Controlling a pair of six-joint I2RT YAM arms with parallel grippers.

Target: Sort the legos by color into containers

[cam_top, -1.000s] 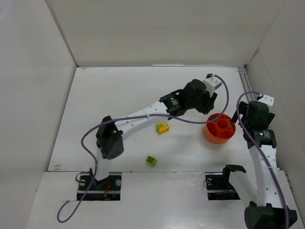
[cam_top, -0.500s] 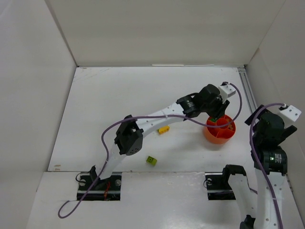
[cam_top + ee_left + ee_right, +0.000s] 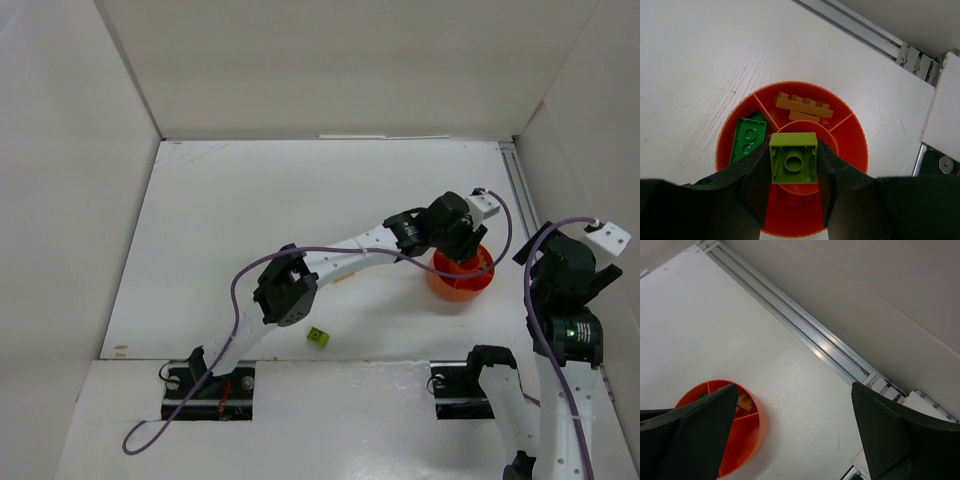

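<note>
The orange bowl (image 3: 856, 146) has inner dividers and sits right under my left gripper (image 3: 793, 150). That gripper is shut on a lime green lego (image 3: 793, 165), hollow side toward the camera, held above the bowl's round middle. A dark green lego (image 3: 746, 138) lies in the left compartment, and brown legos (image 3: 805, 105) lie in the far one. From above, the left arm stretches across to the bowl (image 3: 462, 283). Another lime green lego (image 3: 318, 337) lies on the table near the arm bases. My right gripper (image 3: 795, 435) is open and empty, up and to the right of the bowl (image 3: 742, 440).
A metal rail (image 3: 805, 325) runs along the table's right edge by the side wall. The right arm (image 3: 565, 285) stands upright close to that wall. The left arm's purple cable (image 3: 330, 250) arches over the middle of the table.
The left arm has swung right, carrying the lime green lego over the bowl. The right arm pulled back from the bowl toward the right wall, then held still.
</note>
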